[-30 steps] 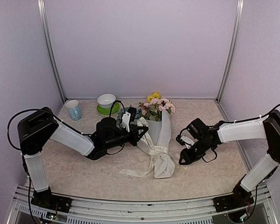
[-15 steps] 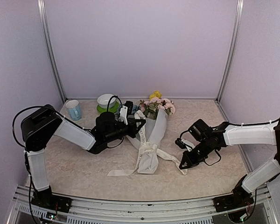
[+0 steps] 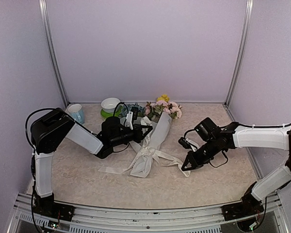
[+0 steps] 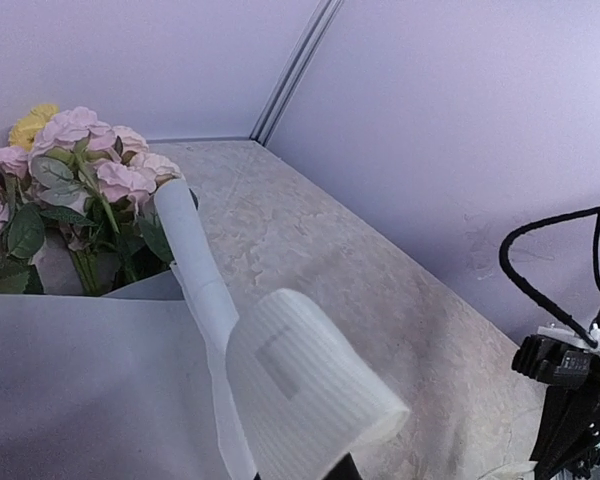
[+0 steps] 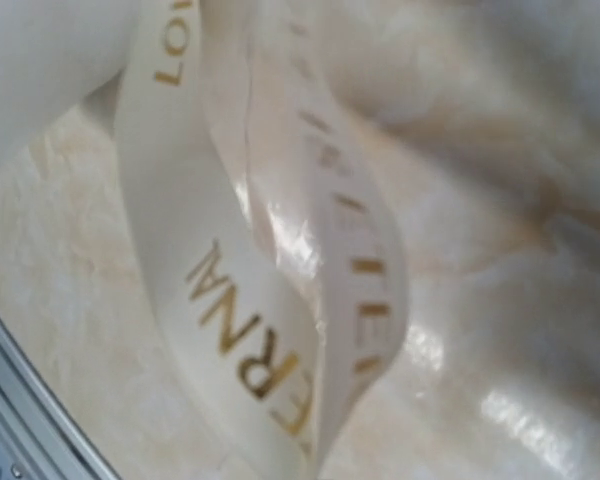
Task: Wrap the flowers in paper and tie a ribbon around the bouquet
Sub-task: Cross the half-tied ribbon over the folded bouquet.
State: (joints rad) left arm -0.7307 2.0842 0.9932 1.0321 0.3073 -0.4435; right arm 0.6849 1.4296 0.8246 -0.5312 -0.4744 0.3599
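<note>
Ribbon (image 5: 250, 300), glossy cream with gold letters, crosses the frosted cone of the bouquet (image 3: 154, 140); left gripper (image 3: 144, 130) and right gripper (image 3: 185, 167) each clamp it, wide speckled table (image 3: 87, 187) in front.

The left arm (image 3: 82, 138) and right arm (image 3: 259, 137), black-jointed with white sleeves along their links, trail looping black cables (image 3: 27, 128).

The ribbon (image 5: 242, 330) carries gold capital lettering: "LO" near its upper end, what looks like "ERNA" lower down, and faint reversed letters showing through the fold.
</note>
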